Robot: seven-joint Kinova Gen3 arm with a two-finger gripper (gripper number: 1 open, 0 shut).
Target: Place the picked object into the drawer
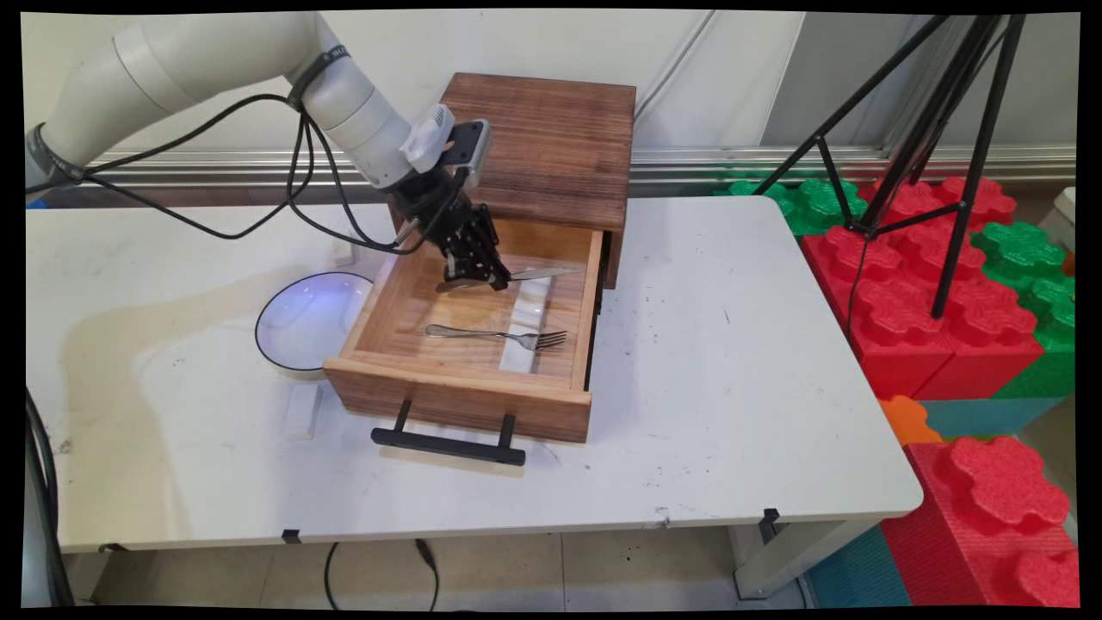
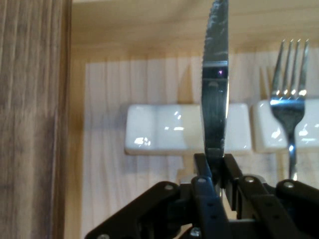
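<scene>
Gripping a silver serrated table knife (image 2: 215, 99) by its handle end, the black two-finger gripper (image 1: 476, 274) hangs inside the open wooden drawer (image 1: 465, 405), jaws pinched narrow on the metal. In the main view the blade runs roughly level, long axis pointing toward 3 o'clock. A silver fork (image 1: 499, 334) lies across a white rest in the drawer at about 5 o'clock from the gripper, tines also toward 3. My guess: that thin pinch could let the knife pivot or slip, and its tip sits near the drawer's right wall, so it might knock it.
</scene>
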